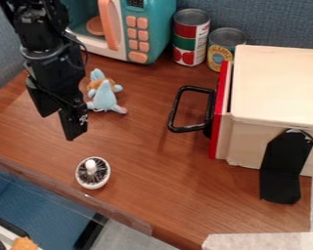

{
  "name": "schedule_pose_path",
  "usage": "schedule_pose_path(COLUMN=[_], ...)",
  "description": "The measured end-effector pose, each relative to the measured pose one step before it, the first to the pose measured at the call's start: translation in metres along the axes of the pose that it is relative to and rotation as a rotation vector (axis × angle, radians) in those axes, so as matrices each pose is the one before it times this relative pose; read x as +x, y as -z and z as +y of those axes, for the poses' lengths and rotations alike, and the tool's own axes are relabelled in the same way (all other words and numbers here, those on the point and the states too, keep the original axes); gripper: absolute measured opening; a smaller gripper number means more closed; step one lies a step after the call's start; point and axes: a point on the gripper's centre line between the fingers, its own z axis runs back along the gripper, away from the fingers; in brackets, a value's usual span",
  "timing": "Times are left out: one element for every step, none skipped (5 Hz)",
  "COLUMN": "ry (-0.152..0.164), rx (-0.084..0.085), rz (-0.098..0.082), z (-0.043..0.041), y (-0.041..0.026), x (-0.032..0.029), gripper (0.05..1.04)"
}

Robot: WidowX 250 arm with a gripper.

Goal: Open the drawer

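Note:
The gripper [57, 128] hangs over the left part of the table, its two fingers apart and pointing down, with nothing between them. To its right, across a stretch of tabletop, is the drawer [220, 112] with its red front facing left. A black loop handle [175, 108] sticks out from that front toward the gripper, not touching it. The drawer sits in a cream box [280, 85]; a narrow dark gap shows between the red front and the box top.
A blue plush toy [103, 95] lies just right of the gripper. A round white brush-like item [92, 173] sits near the front edge. Behind stand a teal toy microwave [160, 24] and two cans [190, 38]. A black bracket [281, 168] is at the box's near side.

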Motion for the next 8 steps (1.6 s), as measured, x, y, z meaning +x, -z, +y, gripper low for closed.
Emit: schedule_pose_path(ry=[-0.0029,0.0448,0.0287,-0.0410,-0.1279,-0.1153,-0.0673,-0.0219], rx=[-0.0203,-0.0690,-0.0035,-0.0190,-0.0050,-0.0165,-0.0124,0.0148], rz=[0.0134,-0.0549,-0.0299,-0.0092,0.0392,0.0433,0.0363,0.0461], z=[-0.00279,-0.01762,-0.01299,-0.00831,-0.00284,0.00103,0.00343,0.00270], y=[0.00517,0.00044,0.00511,0.01219,0.01581,0.01653,0.01206,0.01357], x=[-0.00005,0.04050,0.04280,0.03992,0.01906,0.00091,0.00054,-0.00478], gripper=[1.001,1.001,1.001,1.001,1.001,1.001,1.001,0.967])
